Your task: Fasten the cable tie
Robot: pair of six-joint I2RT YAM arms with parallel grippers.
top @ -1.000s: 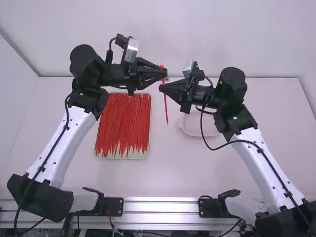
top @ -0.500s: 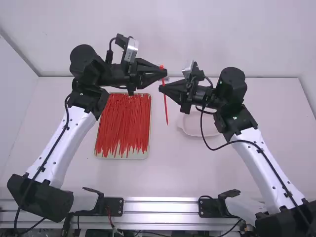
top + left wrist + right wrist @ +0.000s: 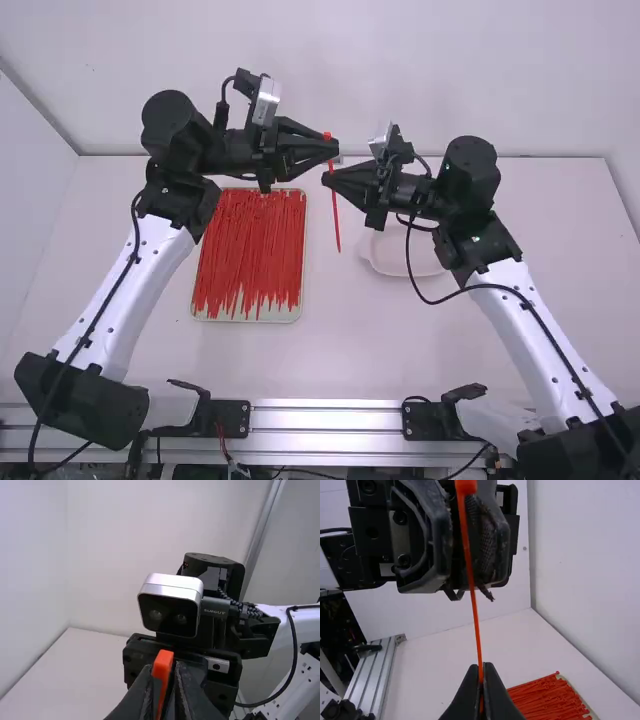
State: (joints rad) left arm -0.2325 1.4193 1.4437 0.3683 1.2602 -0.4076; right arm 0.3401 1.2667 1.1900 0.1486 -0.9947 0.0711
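One flat tray (image 3: 246, 318) lies on the white table (image 3: 350, 330). It is the only tray. On it is a big pile of red ties (image 3: 250, 250), far too many to count. They lie side by side along the length of the tray.

Two arms reach over the table, and each has one black gripper. The two grippers meet tip to tip in the air, above the tray's far right corner.

Between them is one red cable tie (image 3: 335, 215), up off the table. It hangs almost straight up and down, just past the tray's right edge. Its thick head is at the top and its thin tail points down, level with the tray's far half.

The left gripper (image 3: 329, 150) comes in from over the tray's far edge. Its jaws are pinched tight on the head of the cable tie, with one finger (image 3: 141, 692) on each side and only the red strip between.

The right gripper (image 3: 328, 178) comes in from the right of the tray and sits a little lower. Its jaws are squeezed together on the thin strap, below the head. The rest of the strap hangs loose under it.

One white bowl (image 3: 385, 262) sits on the table to the right of the tray, apart from it, under the right arm.
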